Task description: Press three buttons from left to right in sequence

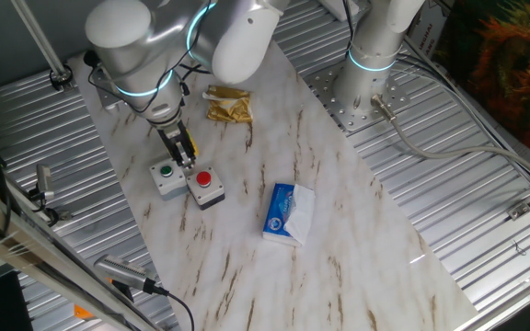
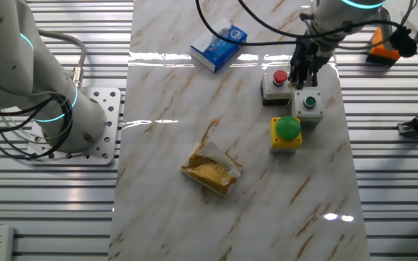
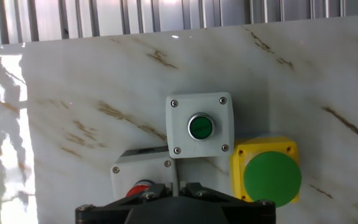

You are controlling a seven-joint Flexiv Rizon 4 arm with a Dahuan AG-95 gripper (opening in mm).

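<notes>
A marble-patterned board [image 1: 339,239] lies on a ribbed metal table; the three button boxes cluster at centre left in one fixed view and at upper right in the other. The gripper [image 2: 303,72] hangs low above the gap between the red button [image 2: 279,77] and the small green button [image 2: 310,102], with the big green dome [image 2: 289,127] on its yellow box just beside them. No button shows any mark of having been pressed, so progress cannot be read outright; judging by the gripper's place over the grey boxes, the sequence seems to be in its middle or late part. The fingers are nearly pressed together. One fixed view hides the dome behind the arm, which the other fixed view and the hand view show plainly; only the fixed views include the tissue packet [image 1: 289,213] and golden wrapper [image 2: 211,170]; the hand view shows the red button cut by the gripper body at the lower edge.
</notes>
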